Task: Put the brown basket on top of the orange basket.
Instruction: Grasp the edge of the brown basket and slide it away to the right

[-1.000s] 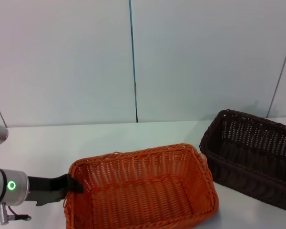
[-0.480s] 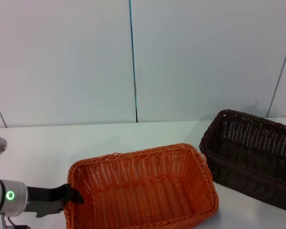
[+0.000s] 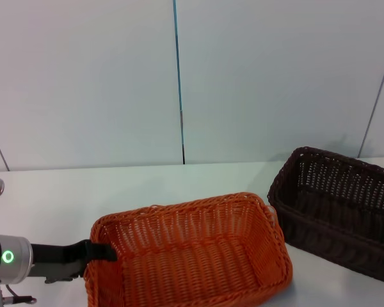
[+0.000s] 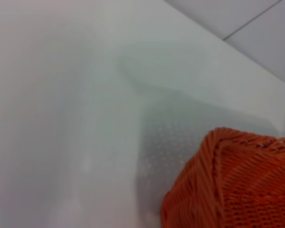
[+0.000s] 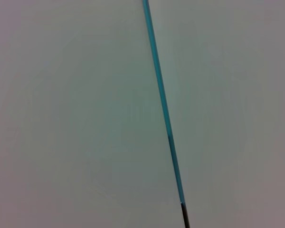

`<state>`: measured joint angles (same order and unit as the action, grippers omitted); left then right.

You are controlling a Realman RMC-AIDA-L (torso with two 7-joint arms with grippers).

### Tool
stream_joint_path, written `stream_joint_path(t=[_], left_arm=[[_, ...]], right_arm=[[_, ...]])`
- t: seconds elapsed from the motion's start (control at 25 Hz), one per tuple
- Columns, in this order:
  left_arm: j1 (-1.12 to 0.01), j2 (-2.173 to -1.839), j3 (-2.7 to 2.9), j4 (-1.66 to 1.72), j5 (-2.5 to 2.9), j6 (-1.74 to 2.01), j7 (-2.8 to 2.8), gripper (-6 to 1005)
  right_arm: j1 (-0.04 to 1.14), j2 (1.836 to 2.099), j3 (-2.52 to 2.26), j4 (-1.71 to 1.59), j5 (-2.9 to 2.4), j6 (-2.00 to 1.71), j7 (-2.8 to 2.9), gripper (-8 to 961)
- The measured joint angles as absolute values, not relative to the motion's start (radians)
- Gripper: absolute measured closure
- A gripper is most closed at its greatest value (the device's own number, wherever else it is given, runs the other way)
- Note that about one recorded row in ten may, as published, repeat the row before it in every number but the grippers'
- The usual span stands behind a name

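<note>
The orange basket [image 3: 192, 256] sits at the front middle of the white table [image 3: 51, 192]; one of its corners [image 4: 232, 185] fills a corner of the left wrist view. My left gripper [image 3: 100, 252] reaches in from the left and is opening at the basket's left rim, one dark finger [image 3: 107, 251] showing inside the wall. The brown basket [image 3: 339, 211] stands on the table at the right, just beside the orange one and a little farther back. My right gripper shows in no view; its wrist camera sees only the wall.
A pale wall with a thin blue seam [image 3: 178, 77] rises behind the table. The table's bare white top stretches behind the orange basket and to its left.
My left arm has barely moved, still at the orange basket's left rim. The orange basket has shifted a touch left. The brown basket has not moved.
</note>
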<state>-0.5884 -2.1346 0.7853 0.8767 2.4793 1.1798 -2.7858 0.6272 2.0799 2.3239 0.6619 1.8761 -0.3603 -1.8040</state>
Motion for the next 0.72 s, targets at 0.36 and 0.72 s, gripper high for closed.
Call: stream_joint_path(t=[0.36,0.72], left_arm=[[-0.559,-2.144,0.775,1.024,2.432,1.250,-2.771,323],[-0.504,-2.146,0.693,1.228,2.316,1.225,-2.679,318]], right_arm=[[0.627,2.080,2.323,0.665,1.876,-0.337,-1.804,253],[0.620,2.080,2.323,0.667,1.876,-0.342,-1.804,255]])
